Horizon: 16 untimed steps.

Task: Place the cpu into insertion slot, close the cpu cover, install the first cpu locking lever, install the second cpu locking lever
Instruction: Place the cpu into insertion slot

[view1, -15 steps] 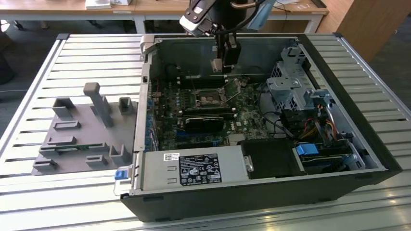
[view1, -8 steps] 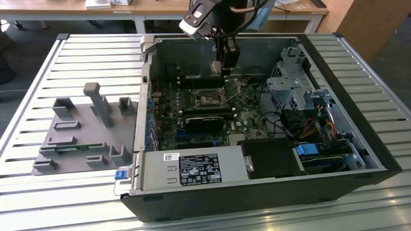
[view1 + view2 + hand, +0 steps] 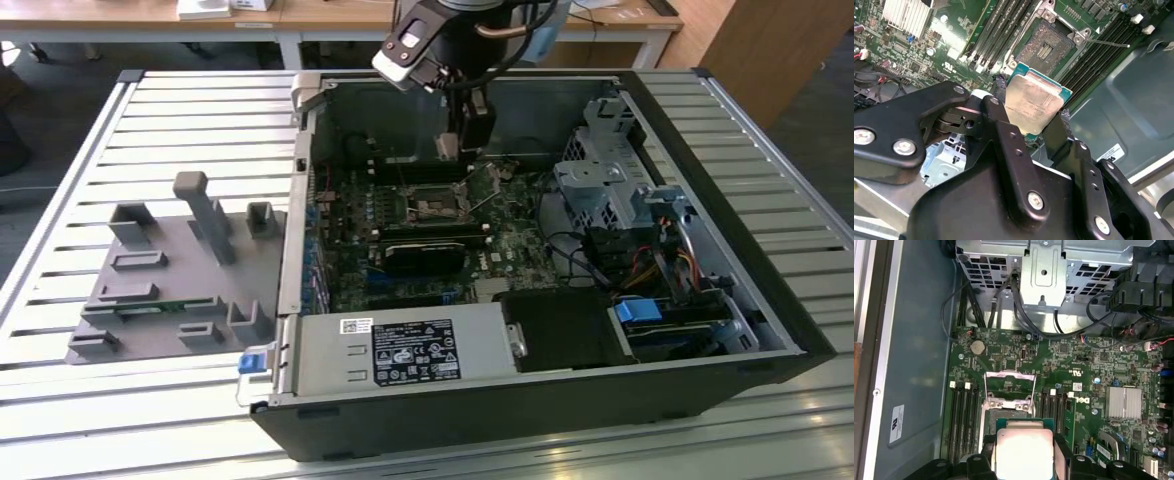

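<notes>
My gripper (image 3: 451, 148) hangs inside the open computer case, shut on the cpu (image 3: 1033, 102), a flat grey-silver square held by its edges between two black fingers (image 3: 999, 97). The cpu (image 3: 1024, 450) hovers tilted above the green board, just short of the insertion slot (image 3: 1046, 45). The slot's dark pin field lies bare inside a silvery rim. The cpu cover (image 3: 1009, 374) is swung open beyond the slot, with the board showing through its window. A thin locking lever (image 3: 1109, 44) sticks out beside the slot. In the exterior view the slot (image 3: 437, 208) lies below the gripper.
Long black memory slots (image 3: 961, 415) flank the socket. A black card (image 3: 427, 250) and a finned heatsink (image 3: 1124, 402) sit on the board. A drive cage (image 3: 601, 180) with cables stands on the exterior view's right. The power supply (image 3: 400, 350) lies at the front and a grey fixture plate (image 3: 174, 270) outside the case.
</notes>
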{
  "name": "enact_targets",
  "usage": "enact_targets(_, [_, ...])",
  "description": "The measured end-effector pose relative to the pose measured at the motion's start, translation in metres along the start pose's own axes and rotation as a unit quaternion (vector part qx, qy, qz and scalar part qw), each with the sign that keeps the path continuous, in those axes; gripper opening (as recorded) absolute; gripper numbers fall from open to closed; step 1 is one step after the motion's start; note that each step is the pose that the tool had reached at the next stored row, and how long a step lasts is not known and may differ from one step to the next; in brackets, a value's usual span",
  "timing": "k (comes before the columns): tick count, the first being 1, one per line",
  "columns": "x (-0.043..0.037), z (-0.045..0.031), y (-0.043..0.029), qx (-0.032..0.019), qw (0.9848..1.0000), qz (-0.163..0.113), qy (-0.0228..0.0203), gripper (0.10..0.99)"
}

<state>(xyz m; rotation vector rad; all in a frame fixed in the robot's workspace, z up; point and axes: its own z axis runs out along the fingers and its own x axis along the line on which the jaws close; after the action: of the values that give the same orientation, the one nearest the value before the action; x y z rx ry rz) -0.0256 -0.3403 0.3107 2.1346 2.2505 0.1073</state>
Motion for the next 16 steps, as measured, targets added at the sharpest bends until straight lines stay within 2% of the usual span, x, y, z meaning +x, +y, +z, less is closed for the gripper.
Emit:
enact_targets(6, [0.0011,0.0076,-0.0009,0.002,1.0,0.0,0.0,0.541])
enact_targets(15, [0.0011,0.0177,-0.0016,0.014,0.9999,0.0,-0.0046,0.541])
enact_targets(16, [0.0012,0.019,-0.0017,0.0142,0.9999,0.0,-0.005,0.541])
